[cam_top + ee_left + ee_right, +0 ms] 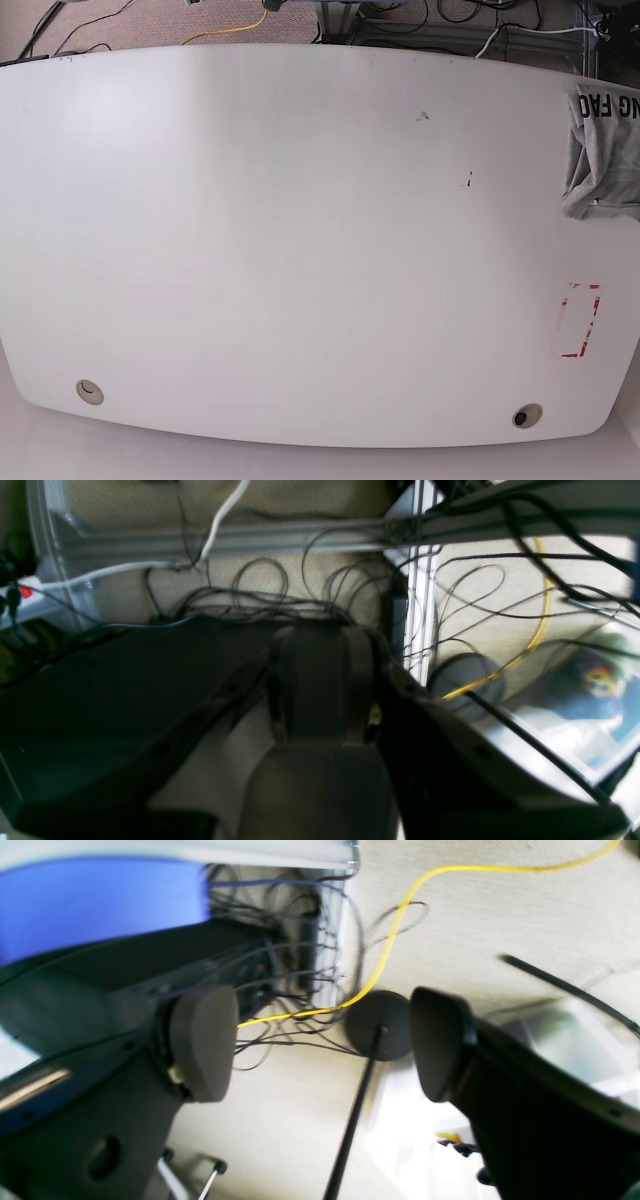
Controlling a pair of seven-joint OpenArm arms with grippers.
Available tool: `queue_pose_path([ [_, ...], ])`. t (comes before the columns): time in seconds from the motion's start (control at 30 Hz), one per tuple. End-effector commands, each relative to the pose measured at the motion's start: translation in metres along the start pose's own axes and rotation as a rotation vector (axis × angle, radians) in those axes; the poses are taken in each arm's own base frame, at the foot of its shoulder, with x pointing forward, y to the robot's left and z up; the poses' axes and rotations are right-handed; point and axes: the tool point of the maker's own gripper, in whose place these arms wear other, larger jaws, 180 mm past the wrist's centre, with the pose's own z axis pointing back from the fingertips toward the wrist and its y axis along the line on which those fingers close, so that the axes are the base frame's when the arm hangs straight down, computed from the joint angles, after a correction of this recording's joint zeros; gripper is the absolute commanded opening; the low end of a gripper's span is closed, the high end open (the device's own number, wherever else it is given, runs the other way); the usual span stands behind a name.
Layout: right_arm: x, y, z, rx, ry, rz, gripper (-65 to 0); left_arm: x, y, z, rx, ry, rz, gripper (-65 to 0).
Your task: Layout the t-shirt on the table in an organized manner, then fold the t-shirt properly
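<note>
While my left claw (320,680) faces the cabled floor in the left wrist view, its jaws look nearly pressed together, pinching nothing I can make out. In the right wrist view my right claw (325,1045) is spread wide and empty above a yellow cable (395,930). In the base view the t-shirt (603,150) lies bunched at the table (300,250) edge, beyond the red tape rectangle (580,320). Legible print: "FAC", "NG". Judgement: layout and folding both outstanding.

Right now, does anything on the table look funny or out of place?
Yes. The t-shirt is bunched up at the table's far right edge, partly out of the picture, not spread flat in the middle.
</note>
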Motion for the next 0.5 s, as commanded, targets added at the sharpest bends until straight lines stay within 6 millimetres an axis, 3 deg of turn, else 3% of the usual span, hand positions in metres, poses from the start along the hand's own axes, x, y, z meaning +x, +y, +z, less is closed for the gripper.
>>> queue_pose_path([
  [0.0, -0.005, -0.003, -0.003, -0.001, -0.004, -0.033, -14.1, -0.010, 0.003, -0.001, 0.001, 0.033, 0.004, -51.8],
  [0.17, 0.001, -0.006, -0.016, -0.001, 0.005, -0.065, -14.1, 0.004, -0.007, -0.019, -0.026, 0.044, -0.008, -51.8],
  [0.27, 0.004, -0.010, -0.023, -0.004, 0.013, -0.084, -14.1, -0.007, -0.013, -0.025, -0.045, 0.116, -0.016, -51.8],
  [0.37, 0.010, -0.014, -0.031, -0.006, 0.019, -0.103, -14.1, 0.005, -0.017, -0.038, -0.056, 0.134, -0.021, -51.8],
  [0.47, 0.015, -0.016, -0.036, -0.005, 0.021, -0.113, -13.6, 0.004, -0.018, -0.042, -0.056, 0.164, -0.013, -51.8],
])
